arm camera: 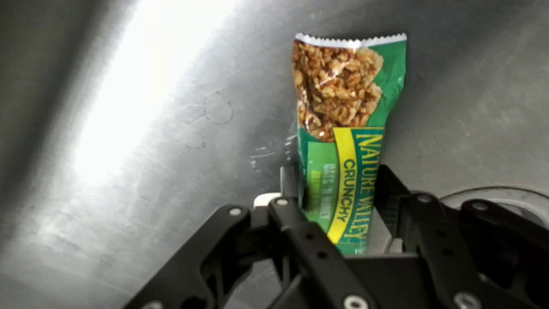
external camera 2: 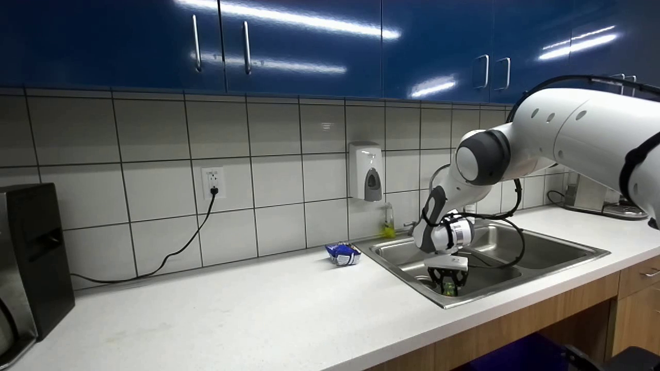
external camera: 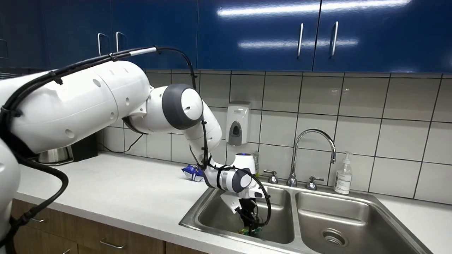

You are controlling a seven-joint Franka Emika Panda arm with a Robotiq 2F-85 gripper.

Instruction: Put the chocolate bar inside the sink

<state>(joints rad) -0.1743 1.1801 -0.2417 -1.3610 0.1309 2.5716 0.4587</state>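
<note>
Wrist view: over the bare steel of the sink (arm camera: 253, 107), the gripper (arm camera: 340, 186) has its fingers (arm camera: 392, 197) about half open, one beside each long edge of the granola bar (arm camera: 339, 98), letting it go; the bar's far end sticks out beyond them, printed face toward the camera. In both exterior views the arm (external camera: 88, 102), black cables (external camera: 53, 74) strapped along it, reaches out high above the level of the sink, then bends steeply down, the gripper pointing down inside the sink's basin (external camera: 215, 215) nearer the blue packet (external camera 2: 344, 254), which sits on the counter (external camera 2: 232, 314) just beside the sink. The bar is therefore within the sink's walls; whether it touches the bottom I cannot tell. Its green wrapper reads NATURE VALLEY in yellowish capitals, CRUNCHY on a yellow band and, paler, OATS 'N HONEY. The pump bottle (external camera: 343, 178) at the sink's back edge has a label too small to read, and so is the print on the packet and on the soap dispenser (external camera: 238, 123) mounted on the tiled wall (external camera: 360, 134) behind the sink.
</note>
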